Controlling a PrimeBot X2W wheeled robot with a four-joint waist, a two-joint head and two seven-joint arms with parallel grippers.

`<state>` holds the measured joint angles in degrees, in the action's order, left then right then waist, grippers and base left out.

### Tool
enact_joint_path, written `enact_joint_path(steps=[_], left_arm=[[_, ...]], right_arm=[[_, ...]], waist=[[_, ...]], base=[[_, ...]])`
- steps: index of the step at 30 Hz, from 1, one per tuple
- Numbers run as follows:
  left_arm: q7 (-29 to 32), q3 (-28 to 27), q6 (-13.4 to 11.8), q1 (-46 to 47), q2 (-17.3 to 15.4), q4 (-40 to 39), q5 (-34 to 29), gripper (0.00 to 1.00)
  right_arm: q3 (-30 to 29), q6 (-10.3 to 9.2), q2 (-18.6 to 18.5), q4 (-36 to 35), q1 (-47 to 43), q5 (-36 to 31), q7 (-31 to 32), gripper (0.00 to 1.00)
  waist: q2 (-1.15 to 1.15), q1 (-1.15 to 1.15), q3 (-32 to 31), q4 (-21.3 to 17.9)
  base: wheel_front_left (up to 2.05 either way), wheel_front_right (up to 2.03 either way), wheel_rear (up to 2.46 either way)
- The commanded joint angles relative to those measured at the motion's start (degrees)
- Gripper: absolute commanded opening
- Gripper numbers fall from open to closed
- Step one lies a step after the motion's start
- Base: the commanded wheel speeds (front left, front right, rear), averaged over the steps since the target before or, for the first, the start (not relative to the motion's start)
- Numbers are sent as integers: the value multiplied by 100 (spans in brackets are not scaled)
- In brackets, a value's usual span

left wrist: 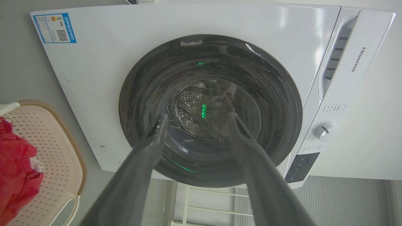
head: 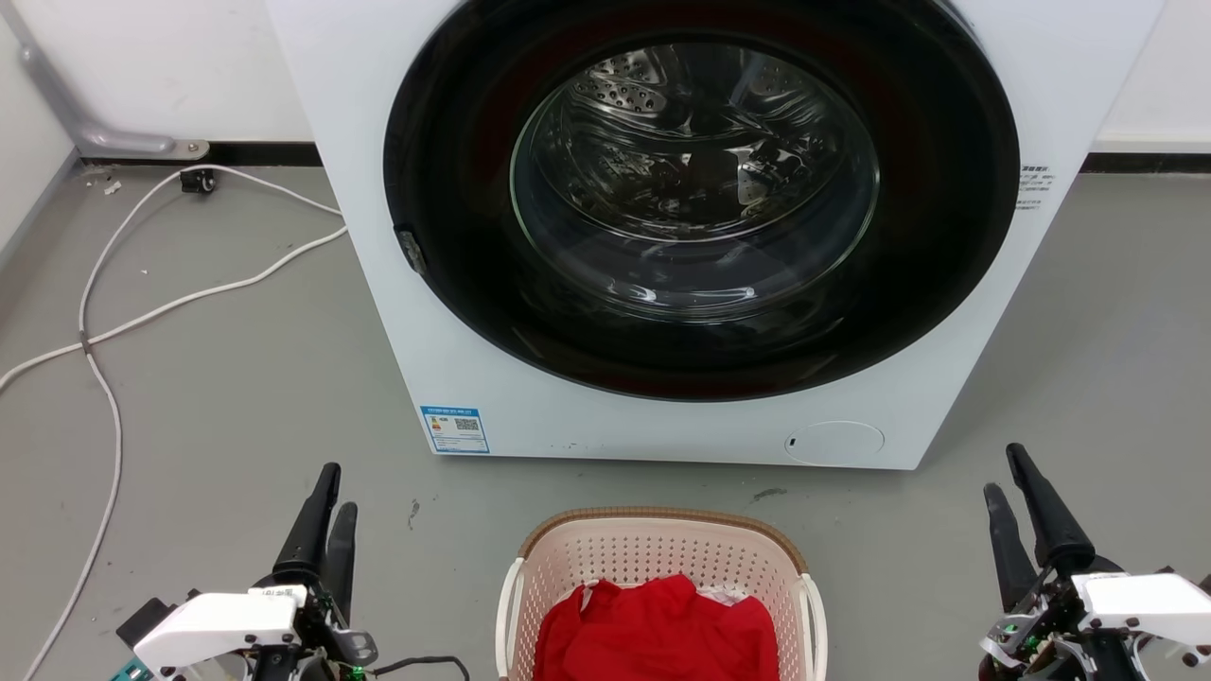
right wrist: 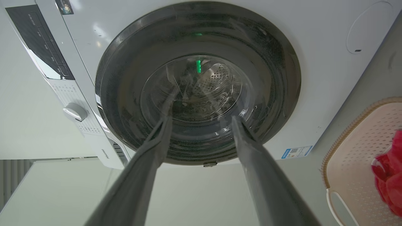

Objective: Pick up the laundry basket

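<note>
Long dark fingers of the left gripper (head: 339, 490) stand parted, with a clear gap between the jaws and nothing held in it. The right gripper (head: 1001, 470) is the same: jaws open wide and empty. Both sets of fingers point at the white front-loading washing machine (head: 378, 284), and from each wrist the gap between the jaws frames its round dark-rimmed glass door (head: 695, 180), which is well ahead of the fingertips.

Between the two grippers, clear of both, sits the rounded-rectangular cream perforated plastic laundry basket (head: 662, 549) with its brown woven-look rim and white side handles. It rests on the grey floor (head: 236, 397), to the right of the left jaws and to the left of the right jaws, lower than either pair of fingertips. Neither gripper touches it. A crumpled red cloth (head: 653, 629) lies inside the basket. The basket's far rim is just in front of the machine's lower panel.

Out beyond the left jaws, on their outer side, a thin white cable (head: 104, 312) trails across the floor.
</note>
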<state>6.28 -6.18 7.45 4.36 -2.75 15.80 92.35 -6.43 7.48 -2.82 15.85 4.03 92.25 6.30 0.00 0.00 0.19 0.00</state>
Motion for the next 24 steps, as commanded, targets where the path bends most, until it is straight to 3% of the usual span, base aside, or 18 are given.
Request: enact_joint_path(steps=[1,7,24], left_arm=[[-76,-3,2,85,-10,-146,-45,100],[-249,-32,-3,56,-11,-288,-554,100],[-703,260,-338,-106,-13,-813,-2845,100]], right_arm=[[17,1,-6,-100,83,-50,-68,100],[-19,1,-6,-195,41,-561,-242,100],[276,1,-7,-804,-186,-3391,-701,100]], waist=[[0,0,1,-1],[0,0,8,-5],[0,0,32,-13]], base=[[0,0,0],[0,0,0],[0,0,0]])
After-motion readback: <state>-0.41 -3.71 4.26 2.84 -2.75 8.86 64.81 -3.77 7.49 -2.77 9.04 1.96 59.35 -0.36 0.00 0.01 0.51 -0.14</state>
